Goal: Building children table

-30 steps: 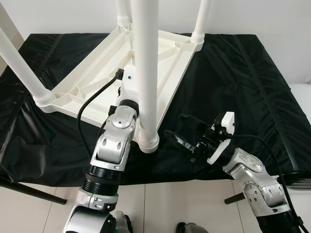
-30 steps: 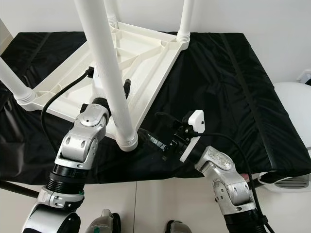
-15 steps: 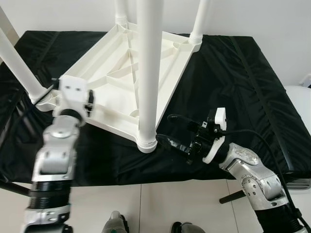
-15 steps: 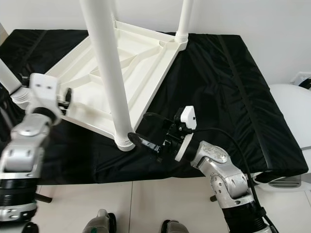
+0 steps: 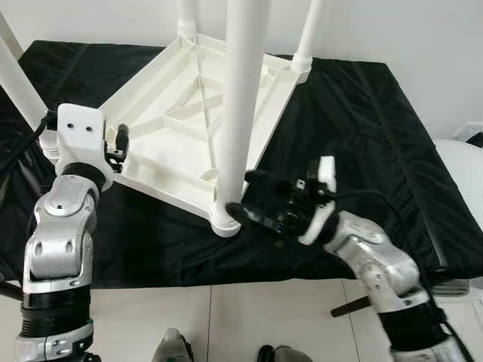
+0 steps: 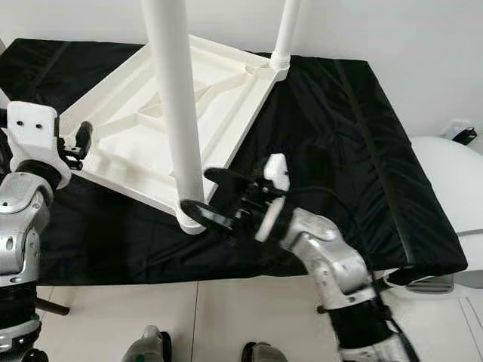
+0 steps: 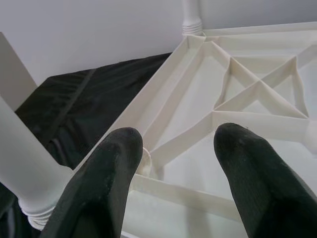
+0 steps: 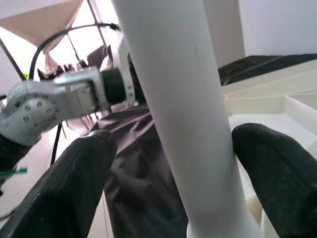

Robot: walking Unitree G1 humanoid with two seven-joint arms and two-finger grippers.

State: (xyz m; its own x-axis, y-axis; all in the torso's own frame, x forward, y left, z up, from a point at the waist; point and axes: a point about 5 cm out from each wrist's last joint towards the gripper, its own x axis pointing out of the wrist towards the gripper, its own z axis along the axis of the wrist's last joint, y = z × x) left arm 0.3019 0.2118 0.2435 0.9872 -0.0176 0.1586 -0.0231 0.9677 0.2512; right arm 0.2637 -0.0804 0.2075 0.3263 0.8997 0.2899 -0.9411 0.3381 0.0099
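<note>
A white children's table (image 5: 181, 143) lies upside down on a black cloth, its legs pointing up. The near leg (image 5: 240, 98) stands in its socket at the front corner. My right gripper (image 5: 240, 194) is open, with one black finger on each side of this leg just above the socket. In the right wrist view one finger (image 8: 277, 168) sits against the leg (image 8: 183, 109) and the other stands a little off it. My left gripper (image 5: 119, 145) is open at the table's left rim, beside the left leg (image 5: 19, 83). The left wrist view looks over the ribbed underside (image 7: 237, 94).
The black cloth (image 5: 362, 128) covers a bench whose front edge is just below the near leg. Light tiled floor (image 5: 226, 324) lies in front. A white rounded object (image 5: 464, 162) stands beyond the bench's right end. Two far legs (image 5: 313, 26) rise at the back.
My left arm has drawn away from the near leg to the table's left rim. My right gripper has moved forward and now straddles the base of the near leg.
</note>
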